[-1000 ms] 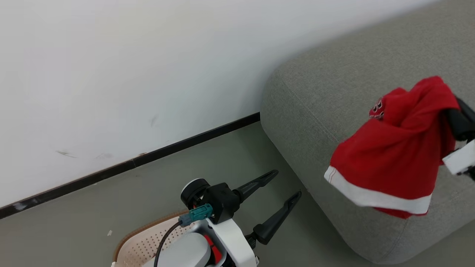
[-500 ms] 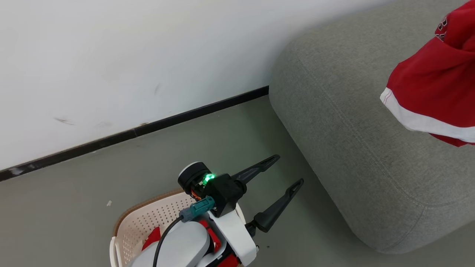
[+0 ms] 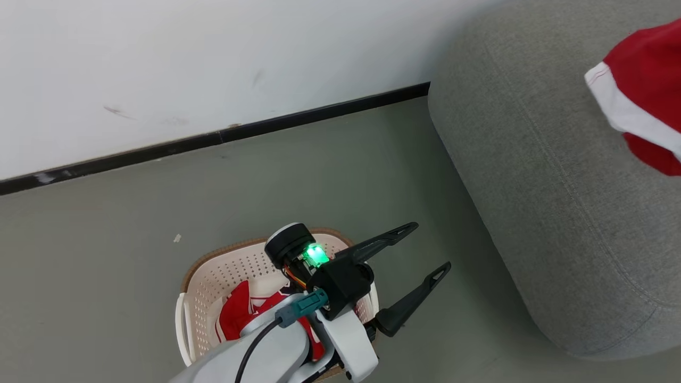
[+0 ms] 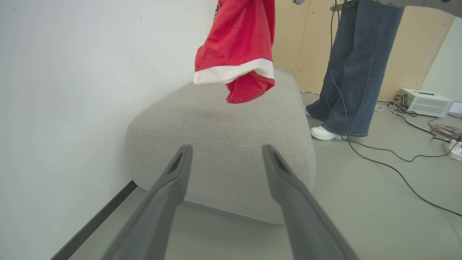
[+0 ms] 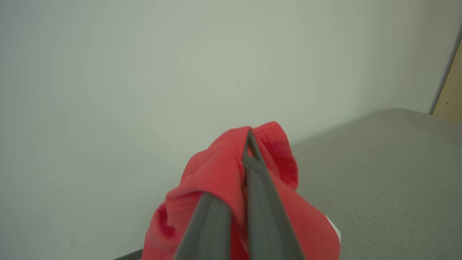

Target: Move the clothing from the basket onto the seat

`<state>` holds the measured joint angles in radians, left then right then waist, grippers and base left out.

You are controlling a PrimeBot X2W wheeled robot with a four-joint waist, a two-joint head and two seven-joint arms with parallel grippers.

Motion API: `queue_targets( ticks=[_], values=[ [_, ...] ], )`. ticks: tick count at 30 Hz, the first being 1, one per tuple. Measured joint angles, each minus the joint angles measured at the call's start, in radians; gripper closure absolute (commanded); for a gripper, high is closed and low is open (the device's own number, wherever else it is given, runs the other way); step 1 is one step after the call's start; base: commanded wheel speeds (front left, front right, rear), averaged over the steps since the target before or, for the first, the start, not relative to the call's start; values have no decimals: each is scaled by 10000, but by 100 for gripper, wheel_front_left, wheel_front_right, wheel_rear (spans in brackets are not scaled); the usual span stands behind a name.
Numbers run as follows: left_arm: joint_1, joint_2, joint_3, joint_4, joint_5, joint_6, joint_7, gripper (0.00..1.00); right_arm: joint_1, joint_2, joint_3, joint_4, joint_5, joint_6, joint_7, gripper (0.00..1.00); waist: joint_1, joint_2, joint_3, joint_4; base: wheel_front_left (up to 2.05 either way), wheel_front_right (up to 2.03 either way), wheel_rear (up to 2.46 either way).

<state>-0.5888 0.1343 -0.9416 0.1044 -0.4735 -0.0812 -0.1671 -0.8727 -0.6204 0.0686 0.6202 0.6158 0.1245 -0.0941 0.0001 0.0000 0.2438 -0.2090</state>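
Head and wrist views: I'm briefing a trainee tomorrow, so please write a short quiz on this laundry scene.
1. True or false: the right gripper is shut on a red garment.
2. The held garment hangs: A on the floor, B over the seat, C on a table.
3. Where does the other red clothing lie?
Key: 1 true; 2 B; 3 in the basket.

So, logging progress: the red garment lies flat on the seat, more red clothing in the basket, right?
No. In the left wrist view the red garment hangs above the seat, held by the right gripper; more red clothing is in the basket.
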Motion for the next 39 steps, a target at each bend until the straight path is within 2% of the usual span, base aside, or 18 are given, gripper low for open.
queue_targets(
  ticks=[16, 23, 29, 36, 39],
  values=[
    [-811, -2, -173, -188, 364, -25, 251, 0, -738, -886, -1181, 1697, -1083, 0, -915, 100, 0, 0, 1260, 782, 0, 0, 0],
    [-1078, 13, -219, -188, 445, -98, 265, 0, -383, -570, -1099, 2222, -1137, 0, -1093, 100, -1, 0, 1670, 909, 0, 0, 0],
    [-1319, 36, -222, -173, 522, -107, 267, 0, 386, 84, -1129, 2658, -1020, 0, -1279, 100, 0, 0, 2045, 947, 0, 0, 0],
    [-1528, 56, -219, -71, 535, -109, 253, 0, 939, 573, -1193, 2640, -892, 0, -1440, 100, 0, 0, 2377, 879, 0, 0, 0],
    [-1632, 65, -217, -12, 548, -140, 234, 0, 1104, 594, -1208, 2619, -861, 0, -1450, 100, 0, 0, 2473, 822, 0, 0, 0]
  ],
)
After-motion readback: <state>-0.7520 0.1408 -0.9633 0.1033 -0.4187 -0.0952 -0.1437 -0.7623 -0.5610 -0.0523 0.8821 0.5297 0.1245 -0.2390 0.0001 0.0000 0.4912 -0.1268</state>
